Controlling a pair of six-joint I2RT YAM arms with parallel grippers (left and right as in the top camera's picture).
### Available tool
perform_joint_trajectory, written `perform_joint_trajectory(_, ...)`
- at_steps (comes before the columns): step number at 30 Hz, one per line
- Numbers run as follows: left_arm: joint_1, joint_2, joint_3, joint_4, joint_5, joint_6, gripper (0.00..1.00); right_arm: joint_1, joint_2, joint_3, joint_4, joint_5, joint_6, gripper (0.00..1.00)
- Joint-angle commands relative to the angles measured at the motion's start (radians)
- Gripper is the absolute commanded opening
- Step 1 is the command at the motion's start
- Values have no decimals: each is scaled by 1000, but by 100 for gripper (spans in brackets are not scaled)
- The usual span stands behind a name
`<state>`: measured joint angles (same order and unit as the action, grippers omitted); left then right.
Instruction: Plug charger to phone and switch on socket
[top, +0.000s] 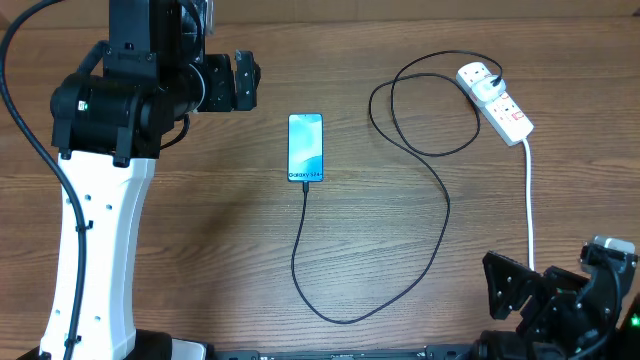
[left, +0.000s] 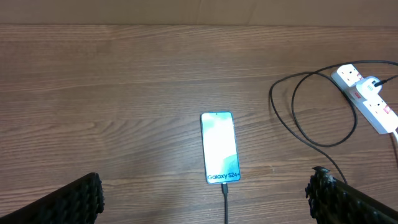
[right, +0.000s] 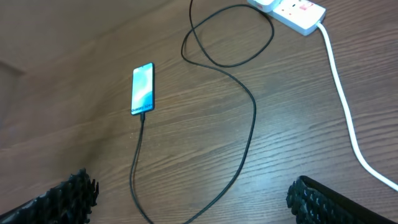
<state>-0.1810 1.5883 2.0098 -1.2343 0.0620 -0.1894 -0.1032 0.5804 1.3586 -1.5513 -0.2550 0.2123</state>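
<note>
The phone (top: 306, 147) lies flat in the middle of the table with its screen lit, also seen in the left wrist view (left: 219, 148) and the right wrist view (right: 142, 89). The charger cable (top: 443, 215) loops across the table. Its connector tip (left: 226, 185) sits at the phone's near end, and its other end reaches the socket (top: 497, 102) at the far right. Red marks show on the socket (left: 368, 99); I cannot tell how its switch stands. My left gripper (top: 233, 82) is open, left of the phone. My right gripper (top: 530, 292) is open at the near right edge.
A thick white lead (top: 529, 205) runs from the socket toward the near edge, close to my right gripper, and shows again in the right wrist view (right: 345, 106). The black cable (right: 252, 118) bends between the phone and the lead.
</note>
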Motion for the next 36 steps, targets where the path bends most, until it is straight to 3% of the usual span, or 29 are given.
perform_joint_trajectory(1, 4, 3, 1, 3, -14, -17, 100, 5, -5, -29, 14, 7, -32, 100)
perform_joint_trajectory(11, 4, 3, 1, 4, -14, -17, 100, 5, -32, -129, 165, -16, -50, 100)
perform_joint_trajectory(20, 4, 4, 1, 4, -14, -17, 100, 67, -223, -402, 452, -26, -56, 100)
perform_joint_trajectory(36, 4, 4, 1, 3, -14, -17, 99, 111, -302, -484, 503, 3, -64, 100)
